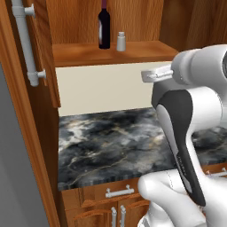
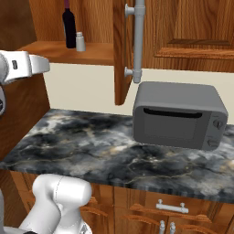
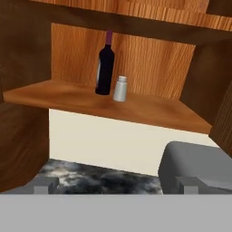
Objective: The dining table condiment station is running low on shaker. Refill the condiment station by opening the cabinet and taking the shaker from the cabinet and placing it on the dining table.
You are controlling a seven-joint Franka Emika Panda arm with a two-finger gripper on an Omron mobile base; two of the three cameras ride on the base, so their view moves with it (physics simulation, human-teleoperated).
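cabinet [image 1: 42, 57] doors are swung open and there's the shaker [image 3: 120, 89], just left of centre in the upper half of the hand view, standing upright on the wooden shelf [image 3: 136, 108] right beside the wine bottle [image 3: 105, 68], close enough that they may be touching at the base, hard to call. in the left base view the same pair sits at the top centre of the frame, the bottle to the left.

the claw [image 3: 120, 186] is spread wide, holding nothing, its two tips poking up at the bottom of the hand view, well below and short of the shelf. a grey microwave [image 2: 178, 116] sits on the marbled table [image 2: 91, 146] at centre right of the right base view.

on handling: the shaker looks small, rigid and light, with a smooth, probably slick wall. best bet is a pinch across the cylindrical body just under the narrower cap, coming in from the front. the risk, as i read it, is the tall bottle alongside; one finger has to slip between them without knocking it over.
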